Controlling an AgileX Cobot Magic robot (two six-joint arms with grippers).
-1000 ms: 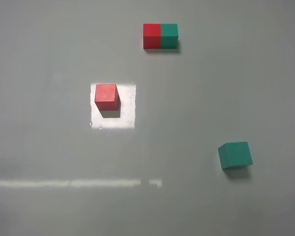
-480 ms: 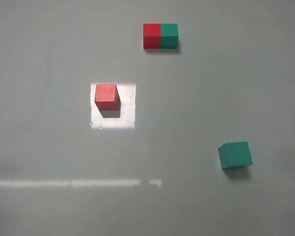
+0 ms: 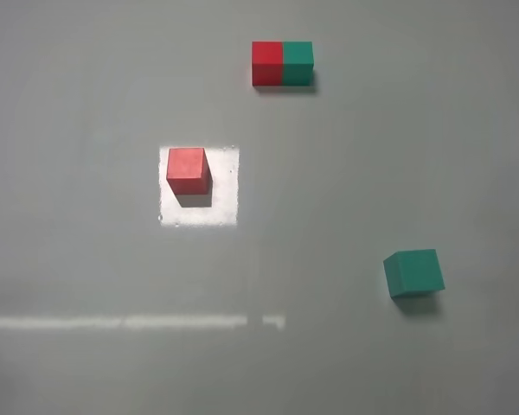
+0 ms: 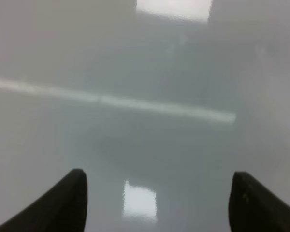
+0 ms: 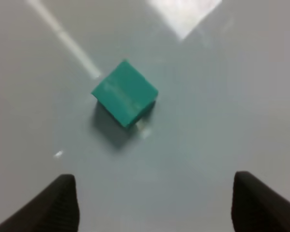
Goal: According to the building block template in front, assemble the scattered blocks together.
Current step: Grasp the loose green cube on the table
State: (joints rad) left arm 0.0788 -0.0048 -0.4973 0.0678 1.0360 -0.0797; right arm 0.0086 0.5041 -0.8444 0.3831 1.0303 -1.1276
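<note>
**Blocks**, scattered: two items, well apart, not joined.

- Red cube (image 3: 188,170): left of centre, at mid-depth, flat on a bright white patch (image 3: 223,207). It sits nearer than the template and to its left, and nothing touches it.
- Green cube (image 3: 413,273): on the right, nearer than the red one. It lies flat on the table (image 3: 69,104) but is turned a little askew. In the right wrist view it shows corner-on, ahead of the fingers and outside their span.

**Template** (image 3: 282,64): far side, a little right of centre. Its red half is on the left and its green half on the right, joined flush. It is probably set far back to serve as a reference, clear of the working ground.

**Left gripper** (image 4: 158,182): released, fingers spread wide with nothing between them. Only bare table and a pale streak (image 4: 111,101) lie ahead, and the red cube is not in its view.

**Right gripper** (image 5: 153,186): released and empty, fingers spread wide, hanging short of the green cube.

Neither arm shows in the high view.

**Status** (judged): assembly has not begun and both cubes are untouched. The spread fingers suit an approach. Because the green cube sits askew, the right wrist would likely need to turn so the fingers meet flat faces, not corners. To match the template, the green cube must end flush against the red cube's right face.
</note>
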